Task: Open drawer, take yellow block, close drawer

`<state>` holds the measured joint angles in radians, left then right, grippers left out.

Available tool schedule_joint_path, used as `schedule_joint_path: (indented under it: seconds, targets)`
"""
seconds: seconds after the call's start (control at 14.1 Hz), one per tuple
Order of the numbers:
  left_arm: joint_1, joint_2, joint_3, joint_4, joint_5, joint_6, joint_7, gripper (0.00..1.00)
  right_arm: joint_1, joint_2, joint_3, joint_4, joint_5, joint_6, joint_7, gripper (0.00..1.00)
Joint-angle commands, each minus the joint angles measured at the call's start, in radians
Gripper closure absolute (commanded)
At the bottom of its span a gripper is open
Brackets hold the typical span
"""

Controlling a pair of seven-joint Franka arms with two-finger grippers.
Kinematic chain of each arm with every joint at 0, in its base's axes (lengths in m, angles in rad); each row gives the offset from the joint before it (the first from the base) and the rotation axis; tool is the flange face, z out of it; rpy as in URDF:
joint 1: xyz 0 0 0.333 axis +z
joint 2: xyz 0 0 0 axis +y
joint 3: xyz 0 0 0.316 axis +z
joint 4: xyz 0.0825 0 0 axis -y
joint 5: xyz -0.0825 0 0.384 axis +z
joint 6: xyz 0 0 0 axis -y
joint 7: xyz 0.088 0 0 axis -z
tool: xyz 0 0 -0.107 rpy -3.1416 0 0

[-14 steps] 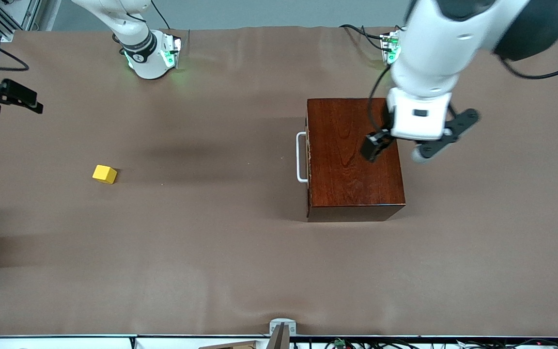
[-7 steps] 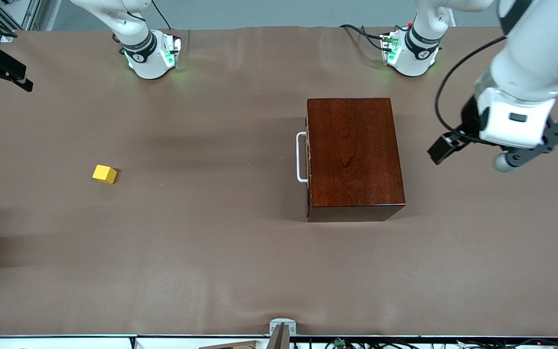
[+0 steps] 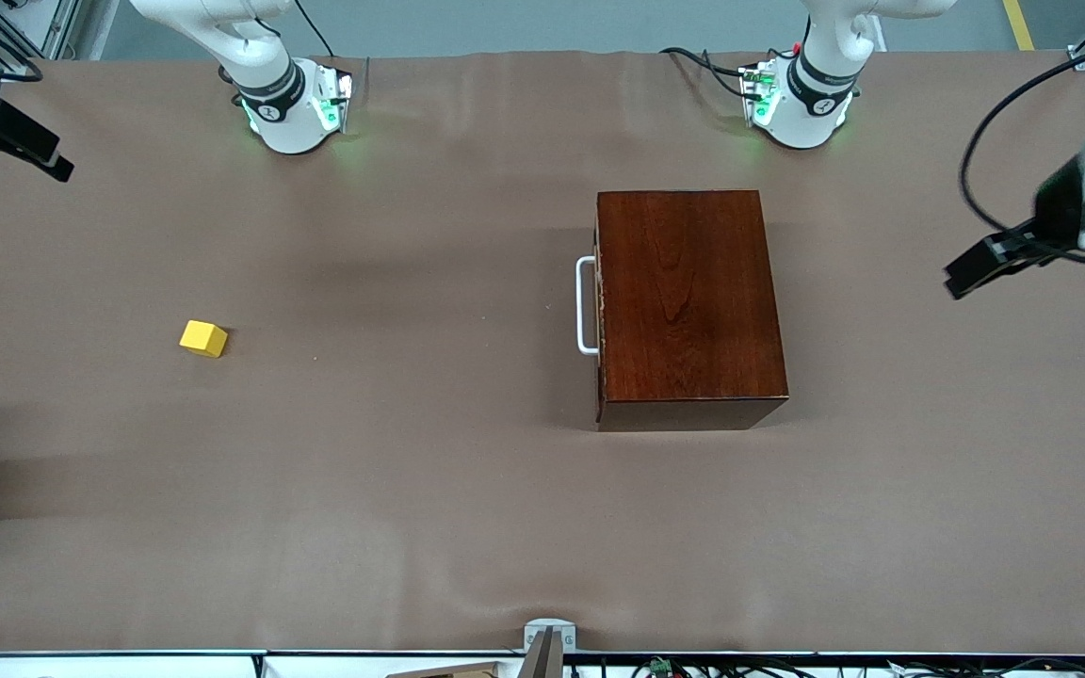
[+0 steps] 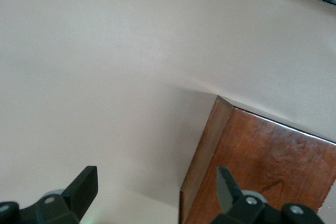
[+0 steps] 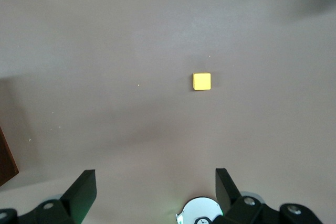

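Drawer (image 3: 602,306) sits flush in the wooden box (image 3: 688,301), so it reads as shut; white handle (image 3: 585,306) faces the right arm's end of the table. Yellow block (image 3: 202,338) lies out on the brown table cover (image 3: 411,490), well apart from the box, toward the right arm's end. Judging from that layout, the take-out and close steps look done and the right arm is parked clear, the left still moving away.

Left gripper (image 4: 156,182) hangs over the table off the box's closed end, toward the left arm's end; fingers spread wide, nothing between them. Right gripper (image 5: 155,181) is up over the table edge at the right arm's end, looking down at the block, fingers spread, empty too.

To do this well:
- keep both arms high and outside the box footprint
- don't sweep low across the block
- confirm the drawer front is flush along its full height; if a gap shows, push on the handle's middle, straight in, so the box doesn't skid.
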<state>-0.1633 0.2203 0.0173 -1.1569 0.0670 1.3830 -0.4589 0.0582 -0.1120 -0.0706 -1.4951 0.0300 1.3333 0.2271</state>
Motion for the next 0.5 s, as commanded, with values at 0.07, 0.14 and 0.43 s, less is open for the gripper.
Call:
schedule_joint_path:
  seconds: [0.07,0.14,0.43]
  targets:
    - [0.065,-0.053,-0.005,-0.027,-0.016,-0.027,0.14,0.0,0.003,0.041,-0.018,0.025,0.014,-0.002,0.02,0.0]
    - [0.073,-0.065,-0.005,-0.029,-0.012,-0.045,0.144,0.0,0.0,0.049,-0.018,0.026,0.013,0.0,0.02,0.0]
    - [0.143,-0.11,-0.013,-0.064,-0.015,-0.067,0.239,0.0,0.002,0.075,-0.017,0.038,0.007,0.0,0.02,0.0]
